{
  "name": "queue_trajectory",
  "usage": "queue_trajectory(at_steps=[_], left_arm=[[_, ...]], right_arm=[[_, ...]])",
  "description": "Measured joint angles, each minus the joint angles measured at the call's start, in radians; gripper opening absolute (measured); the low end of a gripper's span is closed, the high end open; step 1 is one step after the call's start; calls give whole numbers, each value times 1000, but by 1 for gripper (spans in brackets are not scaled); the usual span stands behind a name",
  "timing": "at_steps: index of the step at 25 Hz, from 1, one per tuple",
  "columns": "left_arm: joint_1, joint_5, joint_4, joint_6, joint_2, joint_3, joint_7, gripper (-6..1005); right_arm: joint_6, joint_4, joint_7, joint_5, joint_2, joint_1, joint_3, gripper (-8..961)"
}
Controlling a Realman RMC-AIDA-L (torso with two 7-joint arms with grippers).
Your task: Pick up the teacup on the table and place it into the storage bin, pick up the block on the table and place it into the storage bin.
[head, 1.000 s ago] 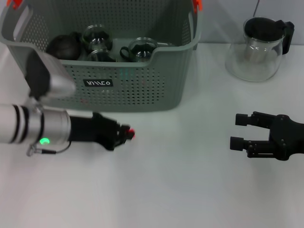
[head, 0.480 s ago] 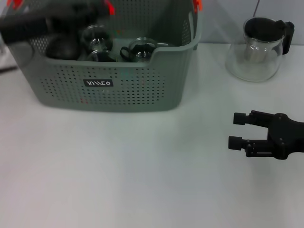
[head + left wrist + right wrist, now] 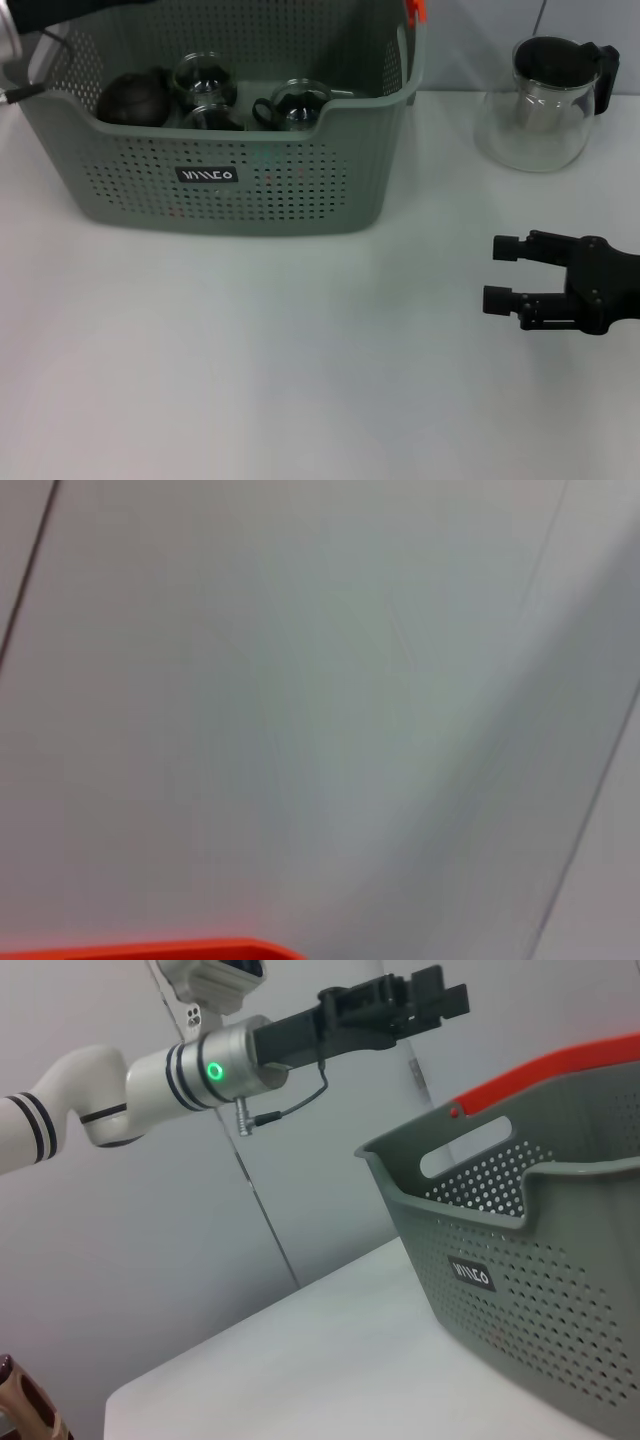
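- White table (image 3: pixel 250 380) runs under everything, with the storage bin (image 3: pixel 300 190) at its far left and a glass pitcher (image 3: pixel 545 100) far right.
- I see glass teacups (image 3: pixel 295 103) and a dark round object (image 3: pixel 133 98) lying inside the bin.
- My left gripper (image 3: pixel 400 1005) hangs above the bin's rim — I can't tell its finger state.
- My right gripper (image 3: pixel 503 273) rests spread and empty, well apart from the bin.

We note a plain white desk (image 3: pixel 250 380), evenly lit. Behind it stand pale grey wall panels (image 3: pixel 120 1250) with thin dark seams; soft shadow falls across them.
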Motion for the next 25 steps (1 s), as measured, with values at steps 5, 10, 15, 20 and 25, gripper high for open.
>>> queue_trajectory(at_steps=[5,10,15,20,25], left_arm=[[49,-10,-25,307,7,8,120,603],[148,119,-36,473,-49,84,301,738],[206,236,-82,375,-82,109,384,876],[209,283,-147,303,-80,105,392,921],[210,296,-155,266,-82,111,393,921]], right_arm=[[-19,-10,-36,-3,-1,5,-8,944],[-16,-10,-63,-75,6,36,-13,944],[23,-12,-76,-156,28,91,-13,945],[73,-13,-80,-224,49,140,-13,945],[104,-13,-82,-245,59,161,-19,944]])
